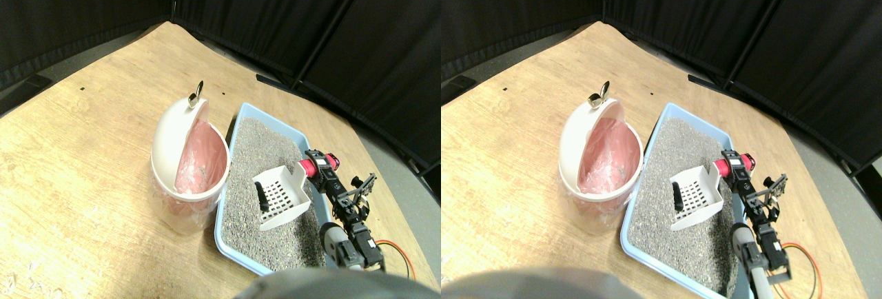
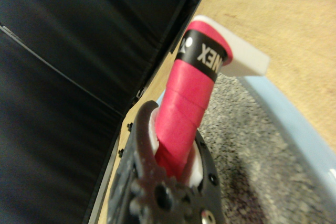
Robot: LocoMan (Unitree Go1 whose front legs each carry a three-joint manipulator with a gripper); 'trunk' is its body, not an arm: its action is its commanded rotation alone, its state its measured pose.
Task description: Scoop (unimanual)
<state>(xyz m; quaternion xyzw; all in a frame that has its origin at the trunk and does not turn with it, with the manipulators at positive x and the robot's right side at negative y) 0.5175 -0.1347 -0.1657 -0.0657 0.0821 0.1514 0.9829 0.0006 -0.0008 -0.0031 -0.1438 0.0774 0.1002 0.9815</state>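
Note:
A white slotted scoop (image 1: 281, 196) sits over the grey litter (image 1: 258, 147) in the light-blue tray (image 1: 227, 249), with a dark lump (image 1: 261, 197) lying inside it. Its pink wrapped handle (image 1: 308, 168) points to the right. My right gripper (image 1: 320, 169) is shut on that handle. In the wrist view the pink handle (image 2: 189, 103) runs out between the padded jaws of the gripper (image 2: 176, 150) to the white scoop body (image 2: 244, 56). The litter (image 2: 252, 156) and the blue tray rim (image 2: 299, 129) lie beside it.
A white bin (image 1: 165, 196) with a pink liner and a tipped-open lid (image 1: 172, 123) stands touching the tray's left side. The lid carries a metal clip (image 1: 195, 96). Black curtain panels (image 1: 275, 16) close off the back and right. An orange cable (image 1: 401, 254) trails by the arm.

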